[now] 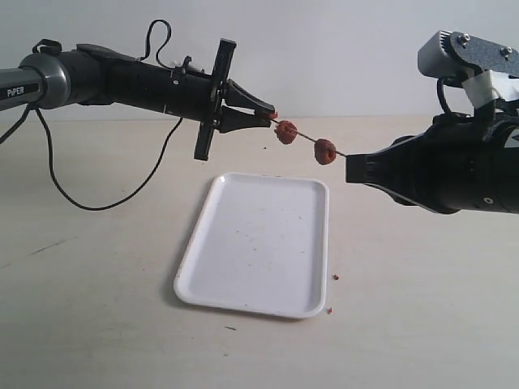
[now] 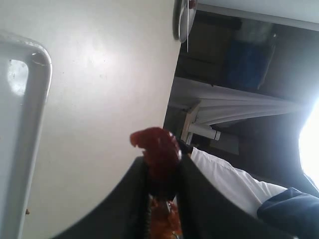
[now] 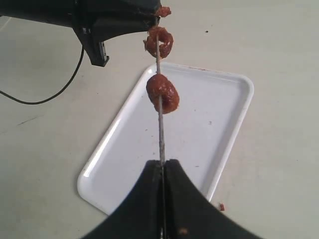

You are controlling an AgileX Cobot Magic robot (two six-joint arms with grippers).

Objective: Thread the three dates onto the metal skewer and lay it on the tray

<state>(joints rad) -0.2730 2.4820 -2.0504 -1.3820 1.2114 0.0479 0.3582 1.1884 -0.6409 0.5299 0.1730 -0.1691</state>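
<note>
- Nearest to the camera in the exterior view is the right gripper (image 1: 350, 166), at the right side of the tray (image 1: 243, 306) and higher than it; its black fingers are pressed together on one end of the skewer (image 1: 306, 139).
- In the right wrist view the same gripper (image 3: 162, 167) shows no gap beside the thin rod (image 3: 160, 134); the rod runs straight out from the tips, over the tray (image 3: 199, 124).
- The skewer is in the air, near the far rim of the tray, and touches nothing below; it slopes down slightly toward the left gripper (image 1: 270, 117).
- Two fruits are already on the rod; the first date (image 1: 325, 151) sits close to the right gripper, and the second date (image 1: 285, 132) sits further along, apart from the first one.
- From the right wrist the first date (image 3: 162, 93) shows over the far corner of the tray; the second date (image 3: 159, 42) shows beyond the rim.
- The left gripper (image 2: 162, 159) pinches the third date (image 2: 155, 149) between its fingertips; this fruit (image 1: 273, 115) is at the free end of the rod, and whether the point has entered it I cannot tell.
- The tray lies flat on the pale table (image 1: 422, 308) and carries only tiny specks; small red crumbs (image 1: 334, 277) lie on the table just beside its right rim.
- A black cable (image 1: 81, 203) hangs in a loop from the left arm, well to the left of the tray.
</note>
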